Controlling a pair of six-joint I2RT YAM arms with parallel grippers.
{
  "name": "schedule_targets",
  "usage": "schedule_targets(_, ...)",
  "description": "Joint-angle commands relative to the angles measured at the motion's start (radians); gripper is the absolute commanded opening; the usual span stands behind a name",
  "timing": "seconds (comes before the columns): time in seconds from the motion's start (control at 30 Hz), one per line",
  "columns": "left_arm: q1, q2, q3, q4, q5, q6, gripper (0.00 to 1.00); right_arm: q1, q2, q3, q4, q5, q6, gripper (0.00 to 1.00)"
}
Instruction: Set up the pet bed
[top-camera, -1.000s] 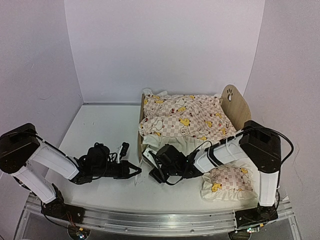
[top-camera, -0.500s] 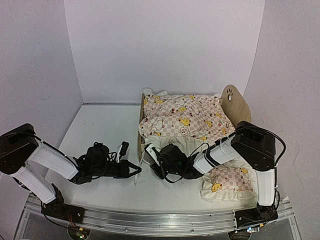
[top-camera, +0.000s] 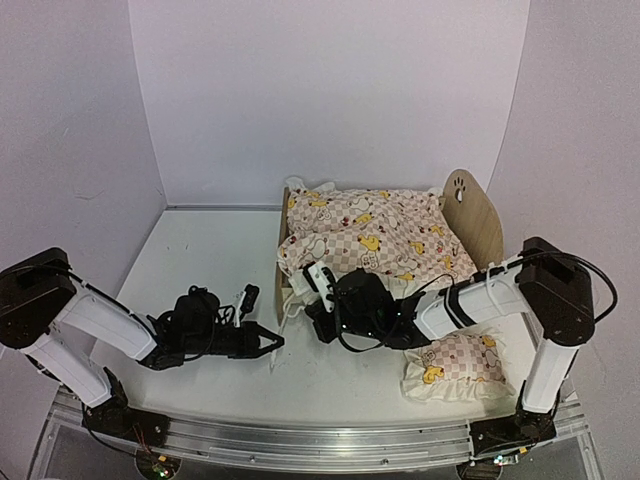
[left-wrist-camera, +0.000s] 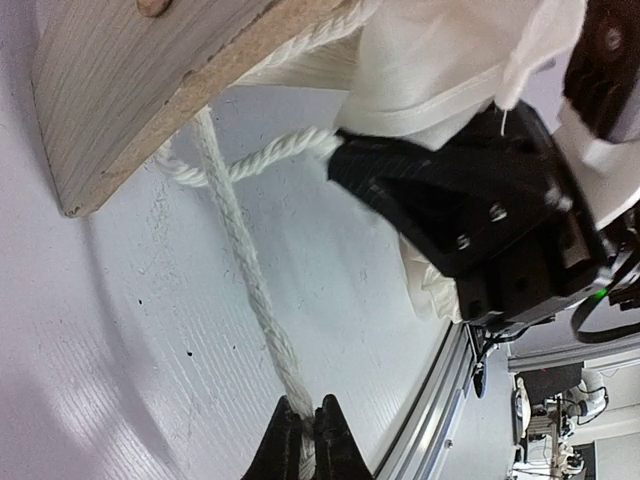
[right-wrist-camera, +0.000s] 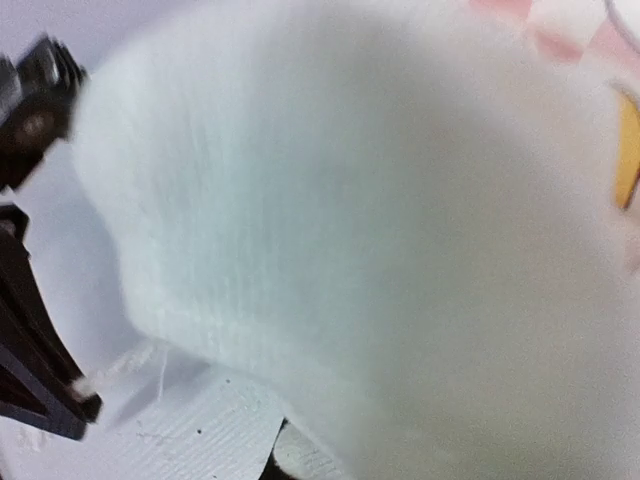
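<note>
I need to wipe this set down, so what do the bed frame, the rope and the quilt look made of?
Bed frame: light wood or wood-look board, matte, with visible grain and a raw cut edge.
Rope: white twisted cord, probably cotton; fuzzy strands show.
Quilt: soft printed fabric, wrinkled, with a white frill.

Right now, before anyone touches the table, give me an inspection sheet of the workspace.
Surface: white table, a few dark specks near the rope.
Job's things: pet bed at right rear, quilt draped over it.
Clutter: pillow on the table beside the bed.
Grippers: left gripper shut on white rope from the footboard; right gripper shut, tip at the rope loop, hold unclear.
Cables: black cables bunched behind the left gripper.
Surroundings: white walls; metal rail in front.
</note>
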Motion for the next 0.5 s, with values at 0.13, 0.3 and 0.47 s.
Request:
schedule_targets(0.13, -0.074, -0.009, 0.025, -0.037, -0.063, 0.008, 0.00, 0.002, -0.068, 0.072, 0.032, 0.025, 0.045, 0.00)
schedule_targets(0.3, -0.089, -0.019, 0.038, -0.062, -0.094, 0.022, 0.00, 0.002, -0.037, 0.097, 0.035, -0.074, 0.057, 0.00)
schedule_targets(0.47, -0.092, -0.012, 0.047, -0.075, -0.098, 0.026, 0.00, 0.000, -0.022, 0.111, 0.026, 0.108, 0.085, 0.00)
